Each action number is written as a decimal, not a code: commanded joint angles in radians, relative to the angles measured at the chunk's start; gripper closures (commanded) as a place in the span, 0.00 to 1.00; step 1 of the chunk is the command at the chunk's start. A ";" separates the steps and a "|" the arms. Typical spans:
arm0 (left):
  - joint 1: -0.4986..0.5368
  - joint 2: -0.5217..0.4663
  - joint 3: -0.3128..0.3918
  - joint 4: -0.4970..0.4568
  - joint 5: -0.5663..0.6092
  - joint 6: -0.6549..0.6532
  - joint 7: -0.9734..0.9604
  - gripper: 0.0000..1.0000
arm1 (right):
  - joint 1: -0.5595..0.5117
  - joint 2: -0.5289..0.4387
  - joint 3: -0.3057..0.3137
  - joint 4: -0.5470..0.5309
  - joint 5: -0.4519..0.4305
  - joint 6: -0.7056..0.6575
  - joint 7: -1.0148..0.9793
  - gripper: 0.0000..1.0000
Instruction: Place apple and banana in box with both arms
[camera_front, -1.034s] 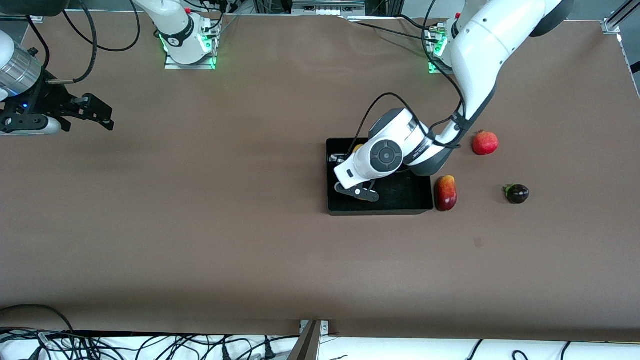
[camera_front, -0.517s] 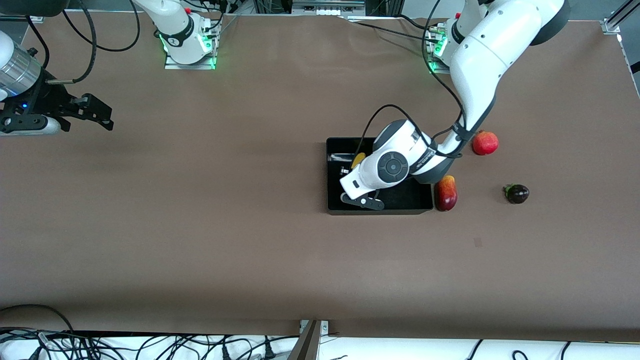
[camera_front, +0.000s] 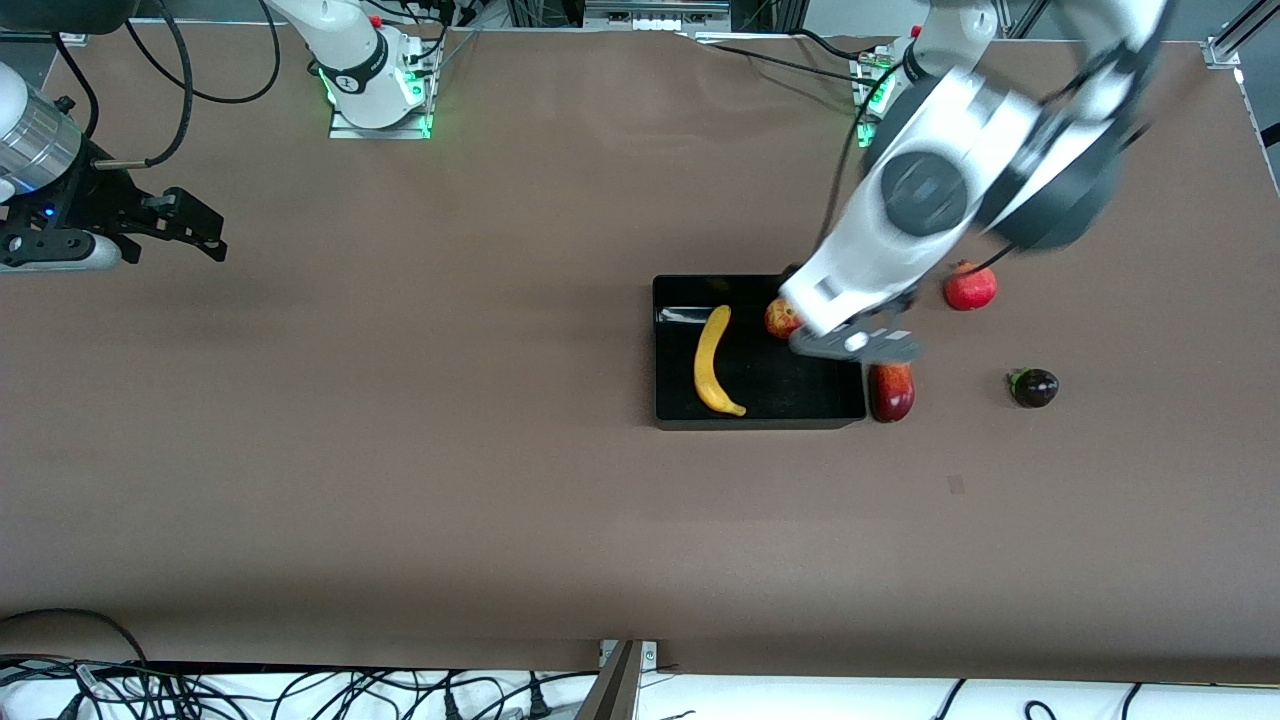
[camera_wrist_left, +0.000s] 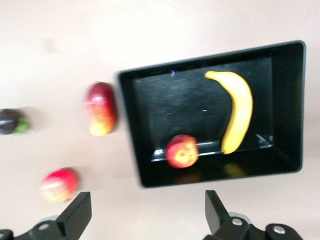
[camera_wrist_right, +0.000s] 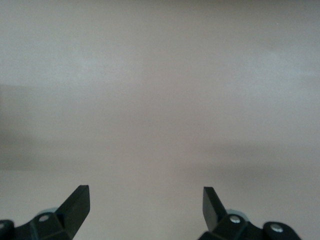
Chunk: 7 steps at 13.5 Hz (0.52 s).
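Note:
The black box (camera_front: 800, 395) holds both fruits. The yellow banana (camera_front: 712, 360) lies along its wall toward the right arm's end. The red-and-yellow apple (camera_front: 778, 318) rests by the wall farther from the front camera, partly hidden by the left arm. In the left wrist view the banana (camera_wrist_left: 239, 112) and apple (camera_wrist_left: 182, 151) lie apart on the floor of the box (camera_wrist_left: 287, 100). My left gripper (camera_front: 850, 345) (camera_wrist_left: 147, 215) hangs open and empty above the box's edge beside the mango-like fruit. My right gripper (camera_front: 185, 235) (camera_wrist_right: 146, 202) waits open over bare table at the right arm's end.
A dark red-and-orange mango-like fruit (camera_front: 891, 390) (camera_wrist_left: 101, 109) lies against the box's outer wall toward the left arm's end. A red pomegranate (camera_front: 971, 286) (camera_wrist_left: 59, 184) and a small dark fruit (camera_front: 1034, 387) (camera_wrist_left: 11, 121) sit farther toward that end.
The left gripper opened and let go of the banana, which now lies in the box. The left arm then rose and swung toward its own end of the table. The right arm stayed still.

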<state>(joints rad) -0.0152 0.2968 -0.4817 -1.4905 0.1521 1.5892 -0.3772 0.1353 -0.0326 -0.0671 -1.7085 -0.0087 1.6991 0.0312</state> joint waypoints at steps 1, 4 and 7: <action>0.041 -0.120 0.094 -0.039 -0.034 -0.015 0.189 0.00 | -0.011 0.003 0.007 0.017 0.003 -0.016 -0.010 0.00; -0.032 -0.247 0.343 -0.132 -0.148 0.017 0.258 0.00 | -0.011 0.003 0.006 0.017 0.003 -0.016 -0.010 0.00; -0.037 -0.390 0.394 -0.264 -0.151 0.093 0.254 0.00 | -0.011 0.003 0.004 0.017 0.003 -0.018 -0.010 0.00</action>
<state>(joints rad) -0.0207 0.0340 -0.1208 -1.6148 0.0226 1.6113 -0.1287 0.1347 -0.0324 -0.0674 -1.7078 -0.0086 1.6985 0.0312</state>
